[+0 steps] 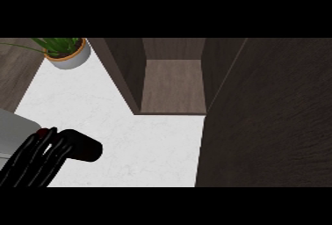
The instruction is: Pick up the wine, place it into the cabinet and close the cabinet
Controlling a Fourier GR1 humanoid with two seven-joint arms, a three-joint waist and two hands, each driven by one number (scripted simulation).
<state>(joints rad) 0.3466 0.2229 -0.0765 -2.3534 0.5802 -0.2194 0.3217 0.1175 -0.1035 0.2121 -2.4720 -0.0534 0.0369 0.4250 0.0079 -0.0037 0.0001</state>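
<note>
Since the wine (86, 150) is bound for the open cabinet (172, 88) at upper middle, the left hand (35, 159) at lower left extends its fingers by the dark bottle over the white surface (130, 127). The door (272, 123) stands wide at right, giving access.

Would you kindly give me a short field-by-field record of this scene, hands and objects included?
counter: white
cabinet: open, wooden shelf showing
cabinet door: swung open at the view's right
wine bottle: dark, over the counter, not yet in the cabinet
left hand: lower left, fingers extended by the wine bottle
right hand: not in view
potted plant: upper left of the view
</note>
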